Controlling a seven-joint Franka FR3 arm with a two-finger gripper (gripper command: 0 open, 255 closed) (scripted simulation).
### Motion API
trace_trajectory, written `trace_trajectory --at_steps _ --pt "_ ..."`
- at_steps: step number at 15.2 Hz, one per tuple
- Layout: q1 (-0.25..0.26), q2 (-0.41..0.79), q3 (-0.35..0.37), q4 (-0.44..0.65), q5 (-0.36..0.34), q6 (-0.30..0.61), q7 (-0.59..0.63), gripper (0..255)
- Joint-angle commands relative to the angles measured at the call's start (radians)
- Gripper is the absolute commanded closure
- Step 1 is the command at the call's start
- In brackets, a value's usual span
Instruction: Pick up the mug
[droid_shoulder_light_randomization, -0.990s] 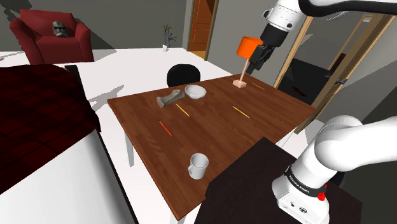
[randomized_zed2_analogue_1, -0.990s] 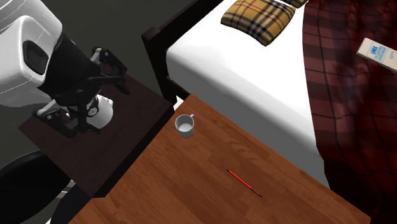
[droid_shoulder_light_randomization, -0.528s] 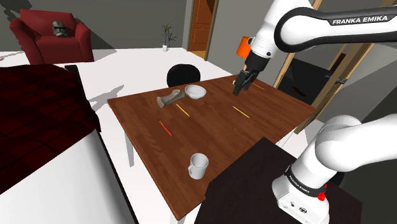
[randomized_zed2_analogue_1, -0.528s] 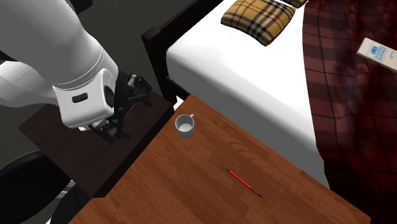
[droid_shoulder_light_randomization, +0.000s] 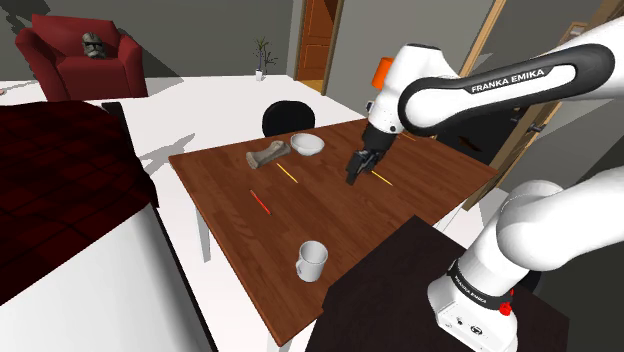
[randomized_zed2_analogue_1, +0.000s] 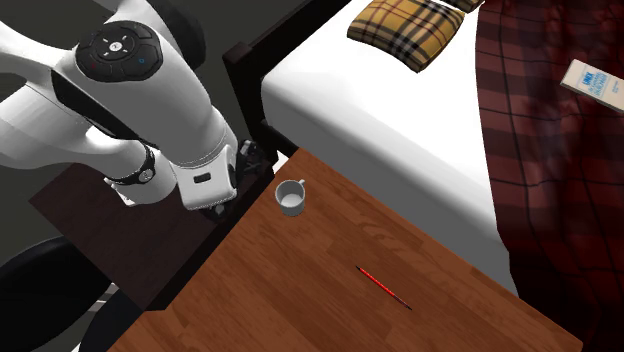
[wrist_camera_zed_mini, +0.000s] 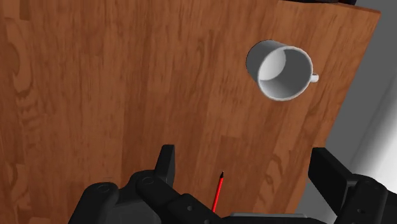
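A white mug stands upright near the front edge of the wooden table, close to the dark stand. From above, the mug shows an empty inside. My gripper hangs high above the near part of the table, close to the mug and pointing down. In the wrist view the two black fingers stand wide apart with nothing between them, my gripper open. The mug lies ahead of the fingers, off to the side near the table's edge. My white arm reaches in beside the mug.
A red pencil lies mid-table, with two yellow pencils, a white bowl and a grey bone-shaped piece further back. An orange lamp stands behind the arm. A bed with a dark plaid blanket borders the table.
The arm has swung down from beside the orange lamp, still well above the table, nearer the mug. The fingers stayed open and the mug has not moved.
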Motion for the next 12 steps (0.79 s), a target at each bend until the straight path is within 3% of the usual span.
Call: trace_trajectory --at_steps 1,8,12 --pt "0.007 0.071 0.021 -0.019 0.015 0.084 0.02 0" --pt "0.028 0.342 0.093 -0.054 0.051 0.361 0.093 0" --pt "0.028 0.53 0.131 -0.039 0.033 0.519 0.156 0"
